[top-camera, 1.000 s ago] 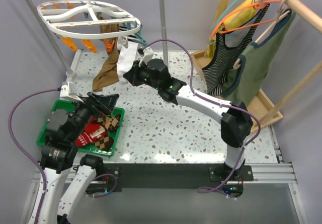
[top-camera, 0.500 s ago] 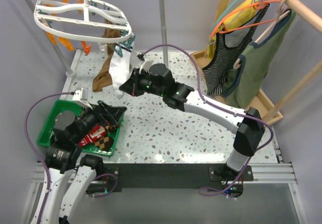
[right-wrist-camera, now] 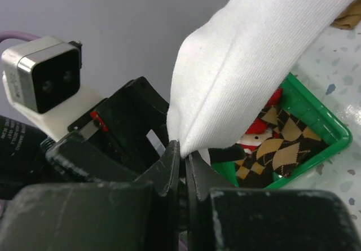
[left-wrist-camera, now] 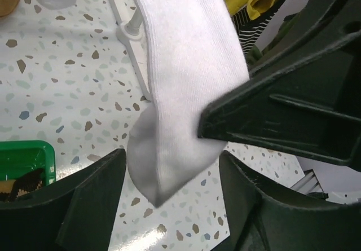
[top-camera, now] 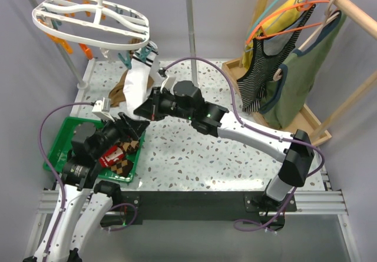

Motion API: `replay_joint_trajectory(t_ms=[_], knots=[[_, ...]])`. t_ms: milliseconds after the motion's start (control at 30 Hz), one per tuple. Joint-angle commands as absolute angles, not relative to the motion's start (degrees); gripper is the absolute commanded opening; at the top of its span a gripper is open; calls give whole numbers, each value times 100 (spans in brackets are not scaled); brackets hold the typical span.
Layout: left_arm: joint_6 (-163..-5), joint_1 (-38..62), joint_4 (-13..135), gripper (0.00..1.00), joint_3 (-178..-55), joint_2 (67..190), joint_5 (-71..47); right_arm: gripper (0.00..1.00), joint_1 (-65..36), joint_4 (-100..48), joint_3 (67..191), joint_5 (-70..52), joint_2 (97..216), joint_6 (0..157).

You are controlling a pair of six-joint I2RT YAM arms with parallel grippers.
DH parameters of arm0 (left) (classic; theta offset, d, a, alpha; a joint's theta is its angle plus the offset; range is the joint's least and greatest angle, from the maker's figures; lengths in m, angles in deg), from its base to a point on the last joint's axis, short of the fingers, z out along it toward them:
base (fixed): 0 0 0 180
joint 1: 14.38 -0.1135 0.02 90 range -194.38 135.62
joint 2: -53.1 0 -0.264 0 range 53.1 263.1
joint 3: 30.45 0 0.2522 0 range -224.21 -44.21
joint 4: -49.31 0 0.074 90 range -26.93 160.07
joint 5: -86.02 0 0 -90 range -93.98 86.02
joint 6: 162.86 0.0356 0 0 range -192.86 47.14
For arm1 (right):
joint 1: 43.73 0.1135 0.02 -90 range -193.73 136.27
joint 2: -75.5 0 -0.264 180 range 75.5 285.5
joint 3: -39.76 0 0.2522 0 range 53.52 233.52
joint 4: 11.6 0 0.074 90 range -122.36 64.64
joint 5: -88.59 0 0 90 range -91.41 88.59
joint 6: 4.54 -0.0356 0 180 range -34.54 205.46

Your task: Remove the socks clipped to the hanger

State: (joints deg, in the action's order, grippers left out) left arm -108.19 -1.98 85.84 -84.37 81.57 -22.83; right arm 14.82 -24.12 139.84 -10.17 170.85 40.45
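While the right tool, pinched shut on the toe of the white sock, pulls it taut below the now-tilted hanger, the left tool is now up beside it, jaws wide astride the toe. The cuff seems still clipped.

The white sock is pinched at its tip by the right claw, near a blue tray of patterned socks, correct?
No, the tray is green, as the right wrist view shows. The right gripper does pinch the tip of the white sock; patterned socks lie in it.
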Motion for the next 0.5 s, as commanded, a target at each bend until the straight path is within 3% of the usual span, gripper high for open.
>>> replay_joint_trajectory(t_ms=[0,67,167,200,233,467], knots=[[-10687,-190,8031,62,-8490,8219,-2322,2,1647,-2140,13956,-1161,16779,3880],[-10696,-199,7916,54,-8464,8228,-2393,3,1691,-2131,13939,-1161,16770,3879],[-10634,-190,7890,24,-8490,8289,-2349,5,1718,-2123,13921,-1143,16770,3888],[-10643,-190,7898,10,-8507,8324,-2323,7,1709,-2123,13912,-1152,16770,3888],[-10643,-190,7907,3,-8542,8342,-2288,7,1709,-2123,13895,-1161,16770,3897],[-10652,-190,7881,0,-8578,8308,-2357,11,1709,-2236,13745,-986,16586,4125]])
